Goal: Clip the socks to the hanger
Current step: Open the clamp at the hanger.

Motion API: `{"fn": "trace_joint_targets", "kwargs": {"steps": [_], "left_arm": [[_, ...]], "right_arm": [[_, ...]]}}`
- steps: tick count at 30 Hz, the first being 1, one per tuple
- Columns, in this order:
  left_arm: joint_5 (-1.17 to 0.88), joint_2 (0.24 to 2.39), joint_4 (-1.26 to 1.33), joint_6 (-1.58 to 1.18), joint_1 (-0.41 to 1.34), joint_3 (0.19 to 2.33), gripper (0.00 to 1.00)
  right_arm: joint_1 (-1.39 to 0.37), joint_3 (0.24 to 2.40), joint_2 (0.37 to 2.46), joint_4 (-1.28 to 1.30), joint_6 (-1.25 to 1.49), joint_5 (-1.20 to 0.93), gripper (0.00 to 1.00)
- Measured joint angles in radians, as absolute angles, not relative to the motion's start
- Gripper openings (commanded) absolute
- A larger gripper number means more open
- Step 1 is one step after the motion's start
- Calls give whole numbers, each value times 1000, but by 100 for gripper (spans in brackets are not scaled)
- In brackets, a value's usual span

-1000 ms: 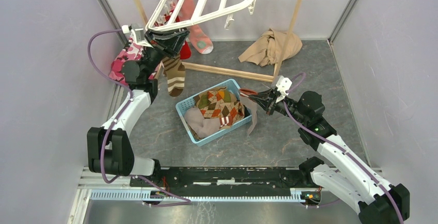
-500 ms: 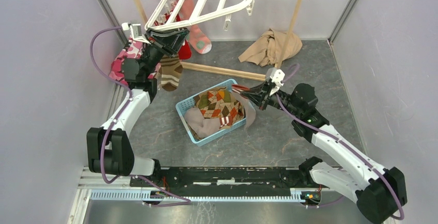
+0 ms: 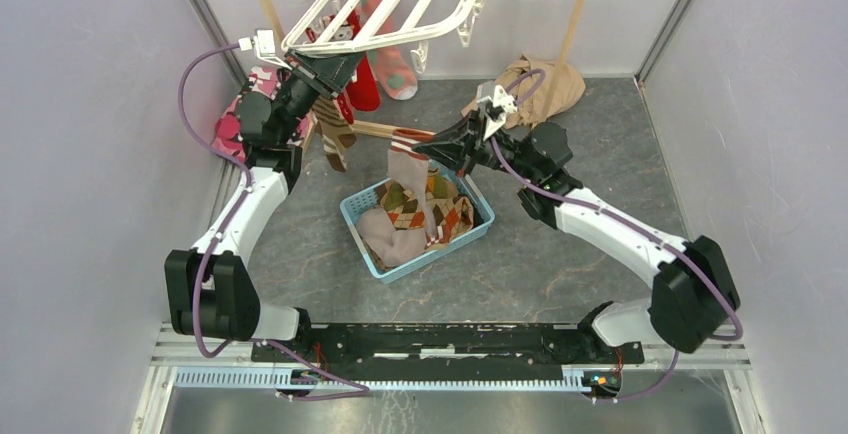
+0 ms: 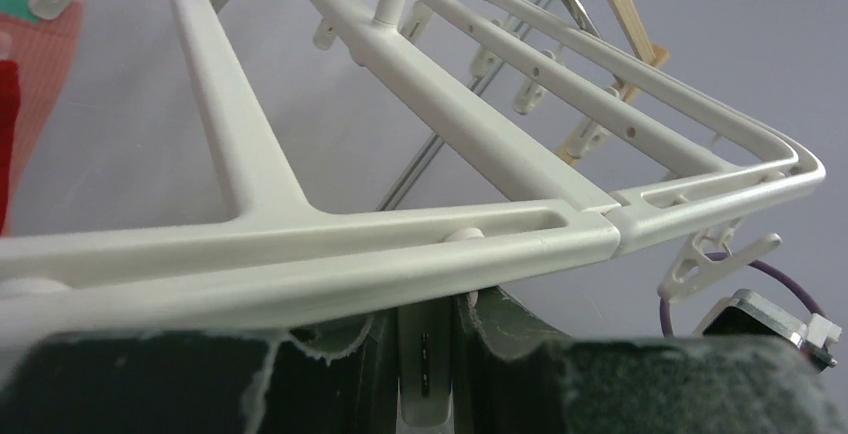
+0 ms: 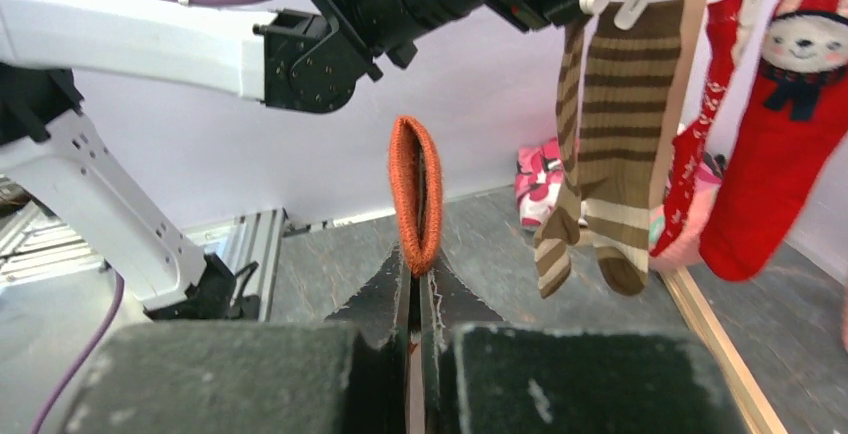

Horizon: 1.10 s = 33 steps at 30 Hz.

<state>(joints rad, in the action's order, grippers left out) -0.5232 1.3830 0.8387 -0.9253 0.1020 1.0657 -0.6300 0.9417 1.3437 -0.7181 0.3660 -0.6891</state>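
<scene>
The white hanger (image 3: 400, 4) hangs tilted at the back; its frame (image 4: 400, 254) fills the left wrist view. My left gripper (image 3: 325, 74) sits under its near-left corner, shut on one white clip (image 4: 425, 354). A brown-striped sock (image 3: 335, 129), red socks (image 3: 362, 84) and a pink sock (image 3: 395, 69) hang from it. My right gripper (image 3: 435, 144) is shut on the orange cuff (image 5: 415, 194) of a taupe sock (image 3: 405, 169) that dangles over the basket. The right wrist view shows the striped socks (image 5: 620, 134) and a red sock (image 5: 780, 154) hanging just ahead.
A blue basket (image 3: 360, 216) at mid-table holds an argyle sock (image 3: 425, 199) and a plain taupe one (image 3: 385, 234). A wooden pole rack (image 3: 440, 139) lies behind it. A beige cloth (image 3: 530, 89) sits at the back right, and a pink camouflage garment (image 3: 235, 119) lies by the left wall.
My right arm has swung up and to the left, carrying the sock from beside the basket's right end toward the hanger. The left gripper and the hanger have shifted only slightly.
</scene>
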Motion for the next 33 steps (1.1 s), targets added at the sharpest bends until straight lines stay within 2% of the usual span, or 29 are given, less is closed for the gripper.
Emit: {"fn": "trace_joint_targets", "kwargs": {"steps": [9,18,33], "left_arm": [[-503,1383,727,-937,97,1096,20],[-517,1383,720,-940,71,1096,49],[-580,1383,821,-1050,22,1079,62]], "right_arm": [[-652,1050,1509,-854,498,-701,0],[-666,1100,1558,-857,512,-700,0],[-668,1103,1558,-843,496,-700,0]]}}
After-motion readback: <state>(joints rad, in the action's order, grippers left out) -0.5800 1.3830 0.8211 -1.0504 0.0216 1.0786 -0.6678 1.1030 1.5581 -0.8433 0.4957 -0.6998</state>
